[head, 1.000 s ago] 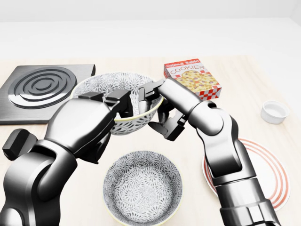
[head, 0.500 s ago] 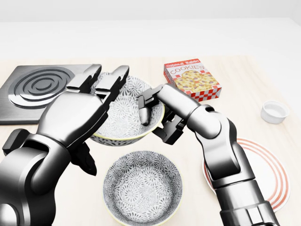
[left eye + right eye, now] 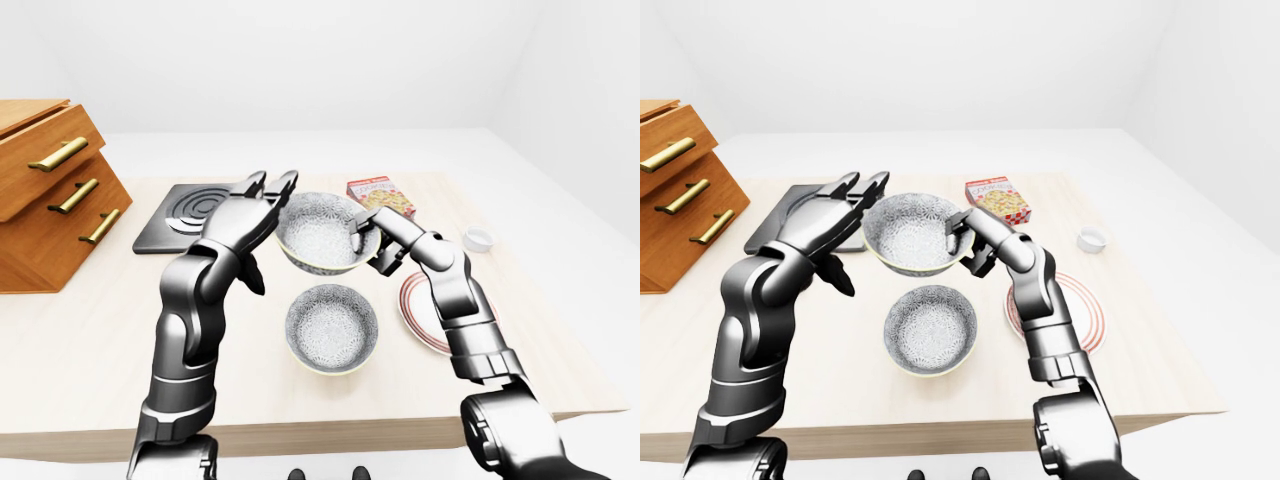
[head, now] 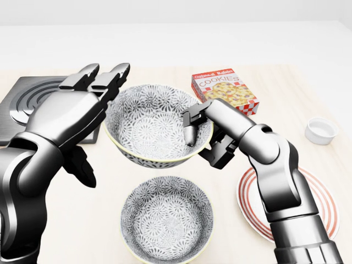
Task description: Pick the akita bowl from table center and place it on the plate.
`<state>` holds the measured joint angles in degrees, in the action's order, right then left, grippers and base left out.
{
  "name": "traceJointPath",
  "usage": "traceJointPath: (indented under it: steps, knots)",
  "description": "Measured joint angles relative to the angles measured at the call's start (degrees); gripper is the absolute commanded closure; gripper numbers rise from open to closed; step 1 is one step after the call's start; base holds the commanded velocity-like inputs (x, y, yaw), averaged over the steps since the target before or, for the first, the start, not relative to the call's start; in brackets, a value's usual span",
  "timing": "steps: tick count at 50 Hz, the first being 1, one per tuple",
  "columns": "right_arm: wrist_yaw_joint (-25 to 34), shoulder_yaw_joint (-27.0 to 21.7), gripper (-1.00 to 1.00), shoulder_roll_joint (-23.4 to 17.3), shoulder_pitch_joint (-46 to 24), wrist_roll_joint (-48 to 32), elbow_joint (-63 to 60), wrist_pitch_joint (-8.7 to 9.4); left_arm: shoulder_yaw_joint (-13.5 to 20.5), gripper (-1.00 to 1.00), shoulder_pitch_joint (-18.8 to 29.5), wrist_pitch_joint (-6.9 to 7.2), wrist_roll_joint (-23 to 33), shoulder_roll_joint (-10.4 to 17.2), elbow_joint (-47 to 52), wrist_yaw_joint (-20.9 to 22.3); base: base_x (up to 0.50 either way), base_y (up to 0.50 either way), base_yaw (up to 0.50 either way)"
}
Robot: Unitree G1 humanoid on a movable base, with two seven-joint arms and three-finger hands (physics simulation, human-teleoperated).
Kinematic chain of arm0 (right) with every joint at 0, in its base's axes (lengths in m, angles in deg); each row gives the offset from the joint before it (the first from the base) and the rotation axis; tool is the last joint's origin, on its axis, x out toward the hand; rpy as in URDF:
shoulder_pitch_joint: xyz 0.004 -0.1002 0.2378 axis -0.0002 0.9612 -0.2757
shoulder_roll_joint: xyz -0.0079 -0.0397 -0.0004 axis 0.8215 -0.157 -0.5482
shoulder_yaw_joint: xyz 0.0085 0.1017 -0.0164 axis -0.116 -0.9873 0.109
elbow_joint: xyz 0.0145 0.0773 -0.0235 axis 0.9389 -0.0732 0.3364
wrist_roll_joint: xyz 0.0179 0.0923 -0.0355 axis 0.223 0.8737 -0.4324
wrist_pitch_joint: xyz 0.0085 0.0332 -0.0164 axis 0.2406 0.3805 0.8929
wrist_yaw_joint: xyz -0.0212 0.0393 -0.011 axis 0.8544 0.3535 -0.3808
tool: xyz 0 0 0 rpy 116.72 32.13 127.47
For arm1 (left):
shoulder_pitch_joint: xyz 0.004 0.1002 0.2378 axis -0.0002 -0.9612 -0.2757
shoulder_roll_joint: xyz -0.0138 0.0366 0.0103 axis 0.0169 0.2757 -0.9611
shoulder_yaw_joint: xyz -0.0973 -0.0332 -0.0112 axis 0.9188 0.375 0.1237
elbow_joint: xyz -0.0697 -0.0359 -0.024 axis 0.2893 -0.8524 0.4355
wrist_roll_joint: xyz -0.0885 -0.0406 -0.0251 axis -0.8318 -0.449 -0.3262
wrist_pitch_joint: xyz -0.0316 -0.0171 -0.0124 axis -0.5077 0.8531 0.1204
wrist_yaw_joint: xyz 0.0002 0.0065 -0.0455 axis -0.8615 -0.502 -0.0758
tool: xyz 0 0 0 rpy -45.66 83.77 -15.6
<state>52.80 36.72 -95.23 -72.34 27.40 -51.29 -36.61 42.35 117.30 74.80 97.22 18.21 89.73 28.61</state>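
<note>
Head view shows the right hand [image 4: 201,129] pinching the bowl [image 4: 157,129] by its rim — lifted, left of the plate [image 4: 316,206]. Left hand [image 4: 71,113] spread open beside it; placing remains.

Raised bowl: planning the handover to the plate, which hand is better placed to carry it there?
Right. The right hand pinches the raised bowl at its rim, on the plate side; the left hand is open at the opposite rim.

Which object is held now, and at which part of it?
The right robot hand holds the lifted akita bowl by its right rim, one finger inside the bowl. The left robot hand is open beside the left rim.
</note>
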Motion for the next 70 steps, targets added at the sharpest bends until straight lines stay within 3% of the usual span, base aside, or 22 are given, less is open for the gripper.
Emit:
traceJointPath:
  steps: [15, 30, 49, 70]
  knots:
    - [1.5, -4.4, 1.00, -5.2, 5.4, -1.4, -6.1, 0.00, 0.6, -1.00, -3.7, 3.58, 1.1, -0.7, 5.8, 0.0, 0.00, 0.00, 0.00]
    - [2.4, -10.1, 1.00, -8.5, 16.2, -0.5, -17.1, 0.00, 2.6, -1.00, -1.7, 5.39, -4.6, 2.3, -8.2, -4.1, 0.00, 0.00, 0.00]
    - [1.7, -19.0, 1.00, -9.6, 29.5, 1.7, -23.1, 0.00, 3.8, -1.00, -2.7, 5.39, -13.7, 2.7, -13.5, -10.3, 0.00, 0.00, 0.00]
    - [-2.4, -22.2, 1.00, -11.6, 31.9, 2.0, -17.5, -0.23, 3.7, -1.00, -3.3, 5.39, -20.2, 2.9, -14.1, -13.9, 0.00, 0.00, 0.00]
